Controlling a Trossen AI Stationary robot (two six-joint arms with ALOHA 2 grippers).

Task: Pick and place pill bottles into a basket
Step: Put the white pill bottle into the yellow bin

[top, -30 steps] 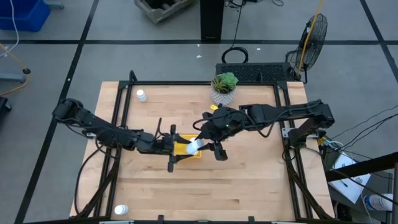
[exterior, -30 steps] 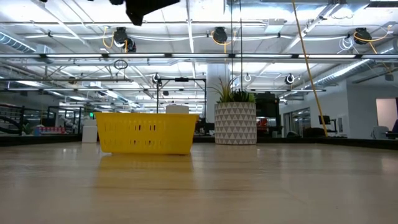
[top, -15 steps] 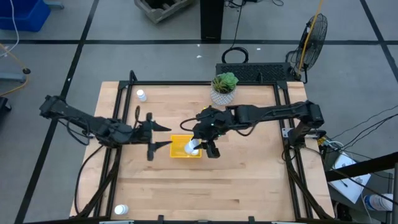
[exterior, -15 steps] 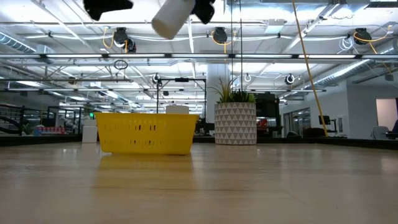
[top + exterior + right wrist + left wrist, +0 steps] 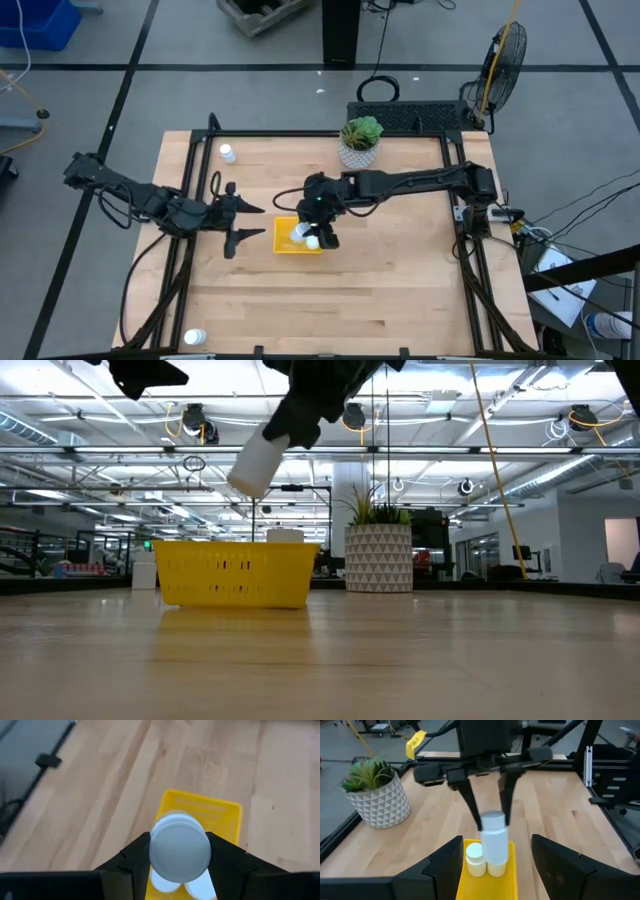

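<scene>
The yellow basket (image 5: 288, 245) sits mid-table with two white pill bottles (image 5: 475, 858) standing in it. My right gripper (image 5: 318, 228) is shut on a third pill bottle (image 5: 255, 460) above the basket; it also shows in the left wrist view (image 5: 494, 842). My left gripper (image 5: 235, 222) is open and empty, above the table just left of the basket. One more bottle (image 5: 228, 153) stands at the far left of the table and another (image 5: 195, 338) at the near left edge. My right gripper pinches the bottle's cap end (image 5: 493, 821) between its two fingers (image 5: 134, 857), one on each side. The fingers come from above, slanting down. The bottle hangs tilted below them, its bottom end (image 5: 242, 480) lowest, clear of the basket.
A white patterned pot with a green plant (image 5: 359, 143) stands behind the basket toward the far edge. Dark frame rails (image 5: 196, 170) run along the table's left and right sides. Bare wood (image 5: 390, 290) lies near and right of the basket.
My right gripper has carried the bottle down above the basket, and slightly toward the table's left. My left gripper has drawn back from the basket toward the table's left edge, still open.
</scene>
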